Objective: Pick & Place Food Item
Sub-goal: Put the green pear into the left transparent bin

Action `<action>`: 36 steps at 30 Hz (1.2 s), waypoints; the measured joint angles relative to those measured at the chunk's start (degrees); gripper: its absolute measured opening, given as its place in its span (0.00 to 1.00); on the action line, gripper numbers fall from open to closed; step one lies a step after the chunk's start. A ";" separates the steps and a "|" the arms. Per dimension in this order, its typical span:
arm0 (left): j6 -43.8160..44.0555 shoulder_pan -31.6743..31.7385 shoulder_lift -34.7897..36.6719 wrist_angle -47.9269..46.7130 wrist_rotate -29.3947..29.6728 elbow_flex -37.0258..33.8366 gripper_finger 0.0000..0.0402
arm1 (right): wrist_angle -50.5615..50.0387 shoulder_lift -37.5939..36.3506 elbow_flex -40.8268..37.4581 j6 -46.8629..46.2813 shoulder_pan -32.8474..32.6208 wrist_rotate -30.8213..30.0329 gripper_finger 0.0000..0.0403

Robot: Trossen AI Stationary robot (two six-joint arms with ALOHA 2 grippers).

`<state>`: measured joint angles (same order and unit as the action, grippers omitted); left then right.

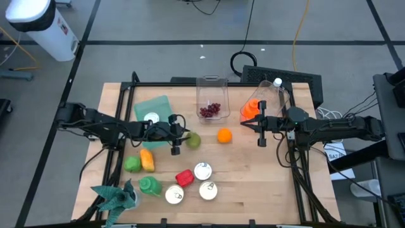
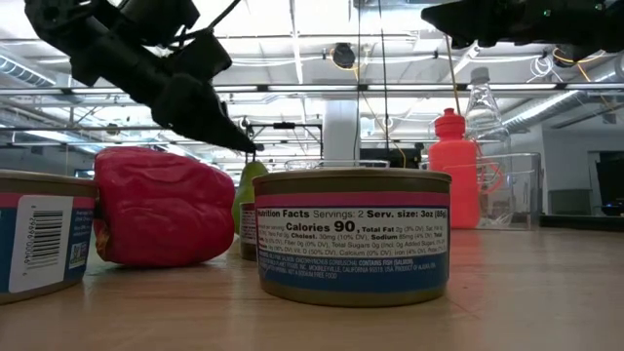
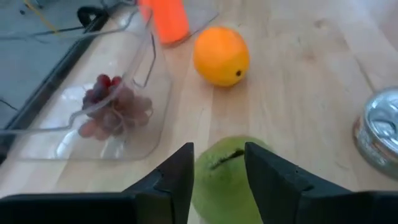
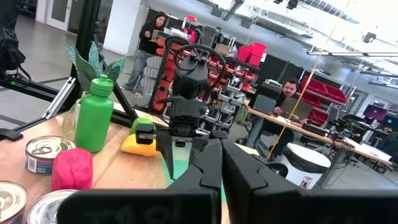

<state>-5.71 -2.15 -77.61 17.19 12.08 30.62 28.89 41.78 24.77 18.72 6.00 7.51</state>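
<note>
A green pear (image 3: 224, 180) lies on the wooden table (image 1: 272, 183), left of an orange (image 1: 224, 135). My left gripper (image 3: 217, 149) slants down over the pear, open, with one finger on either side of its stem end. In the low view the fingertips (image 2: 249, 144) hang just above the pear (image 2: 249, 190). A clear container (image 1: 212, 98) with red grapes (image 3: 112, 109) stands at the table's far side. My right gripper (image 1: 245, 125) is shut and empty, raised above the table right of the orange.
Three tins (image 1: 202, 170), a red pepper (image 1: 184, 177), a green bottle (image 1: 150, 185) and yellow and green toy foods (image 1: 139, 161) crowd the near left. An orange bottle (image 1: 252, 109) and a clear bottle (image 1: 275, 88) stand far right. Bare wood lies near right.
</note>
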 joint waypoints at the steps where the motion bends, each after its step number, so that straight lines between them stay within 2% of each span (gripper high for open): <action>1: 0.00 0.00 -0.41 -0.06 0.00 0.03 0.40 | -0.01 0.01 0.00 0.00 0.00 0.00 0.00; 6: 0.00 0.00 -1.52 0.79 -0.04 0.00 0.43 | -0.02 0.02 0.02 0.00 0.00 0.00 0.00; 10: -0.09 0.00 -1.52 1.12 -1.19 -0.03 0.42 | -0.02 0.00 0.02 -0.02 0.00 -0.02 0.00; 36: -1.49 0.00 -1.52 1.95 -2.05 -0.03 0.21 | -0.01 0.00 0.02 -0.46 0.02 0.00 0.00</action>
<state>-7.20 -2.15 -79.13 19.14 10.03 30.59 28.88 41.78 24.80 18.26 6.02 7.51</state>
